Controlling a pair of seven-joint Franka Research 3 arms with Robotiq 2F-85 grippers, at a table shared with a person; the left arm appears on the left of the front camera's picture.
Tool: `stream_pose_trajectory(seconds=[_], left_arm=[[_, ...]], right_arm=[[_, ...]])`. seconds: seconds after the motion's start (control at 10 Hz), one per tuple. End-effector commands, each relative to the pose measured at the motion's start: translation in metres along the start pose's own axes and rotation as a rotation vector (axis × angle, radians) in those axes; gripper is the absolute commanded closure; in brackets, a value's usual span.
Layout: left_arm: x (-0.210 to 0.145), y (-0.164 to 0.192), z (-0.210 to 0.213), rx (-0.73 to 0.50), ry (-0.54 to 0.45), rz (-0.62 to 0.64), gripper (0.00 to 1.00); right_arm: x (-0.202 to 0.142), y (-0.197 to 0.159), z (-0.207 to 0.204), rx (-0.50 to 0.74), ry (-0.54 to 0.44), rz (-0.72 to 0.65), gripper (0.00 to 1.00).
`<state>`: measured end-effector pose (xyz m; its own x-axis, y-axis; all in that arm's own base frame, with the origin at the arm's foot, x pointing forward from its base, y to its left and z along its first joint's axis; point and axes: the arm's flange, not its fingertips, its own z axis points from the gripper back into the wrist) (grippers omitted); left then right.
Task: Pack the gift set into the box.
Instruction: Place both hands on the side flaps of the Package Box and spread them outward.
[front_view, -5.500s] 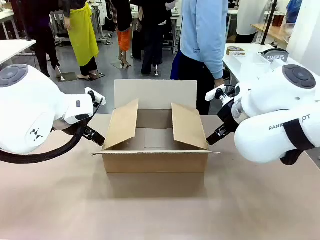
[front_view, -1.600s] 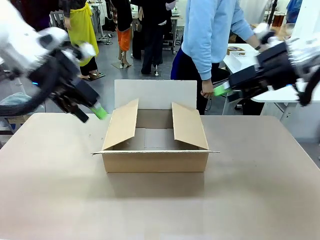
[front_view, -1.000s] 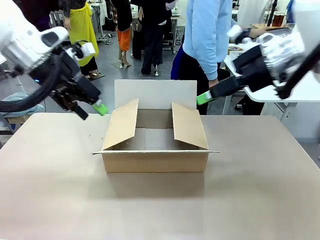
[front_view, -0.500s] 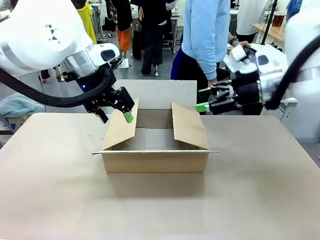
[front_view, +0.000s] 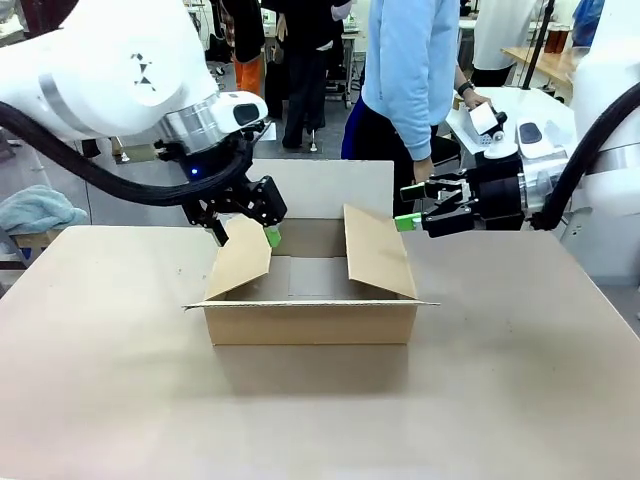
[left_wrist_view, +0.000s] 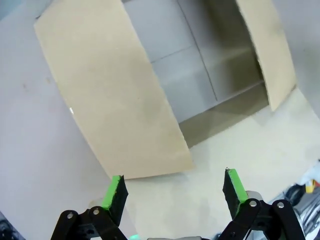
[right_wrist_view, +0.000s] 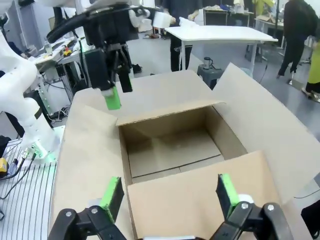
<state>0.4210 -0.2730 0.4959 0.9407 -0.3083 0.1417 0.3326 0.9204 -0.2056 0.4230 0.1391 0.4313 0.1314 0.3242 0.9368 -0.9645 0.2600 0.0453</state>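
Observation:
The box (front_view: 310, 322), a brown cardboard carton, sits open in the middle of the table; its two side flaps lean inward and its back flap stands upright. My left gripper (front_view: 247, 235) is open just above the far end of the left flap (left_wrist_view: 110, 100). In the left wrist view the gripper (left_wrist_view: 174, 189) straddles that flap's edge, touching nothing. My right gripper (front_view: 407, 206) is open beside the far end of the right flap (right_wrist_view: 200, 200). Its own view (right_wrist_view: 169, 194) looks over that flap into the bare box floor (right_wrist_view: 170, 145). The gift set is out of view.
A person in a light blue top (front_view: 410, 70) stands just behind the box at the far side. A white table (front_view: 500, 125) with small items is at the back right. A pale cloth (front_view: 35, 210) lies off the table's left. The brown tabletop (front_view: 320, 420) stretches in front.
Both arms swung in from the sides toward the box. The left gripper moved right along the left flap's far end; the right gripper rose beside the right flap.

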Motion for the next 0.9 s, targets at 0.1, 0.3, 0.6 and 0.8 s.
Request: stream_pose_trajectory(seconds=[0.1,0.3,0.6,0.8], left_arm=[[0.031,-0.025,-0.011,0.152,0.001,0.125,0.00],[0.053,-0.030,-0.033,0.199,-0.007,0.166,0.00],[0.072,-0.019,-0.064,0.287,-0.045,0.275,0.00],[0.067,-0.012,-0.070,0.359,-0.066,0.286,0.00]], right_arm=[[0.004,-0.002,0.004,-0.013,0.010,-0.015,0.00],[0.004,-0.002,0.004,-0.013,0.010,-0.015,0.00],[0.004,-0.002,0.004,-0.013,0.010,-0.015,0.00],[0.004,-0.002,0.004,-0.013,0.010,-0.015,0.00]])
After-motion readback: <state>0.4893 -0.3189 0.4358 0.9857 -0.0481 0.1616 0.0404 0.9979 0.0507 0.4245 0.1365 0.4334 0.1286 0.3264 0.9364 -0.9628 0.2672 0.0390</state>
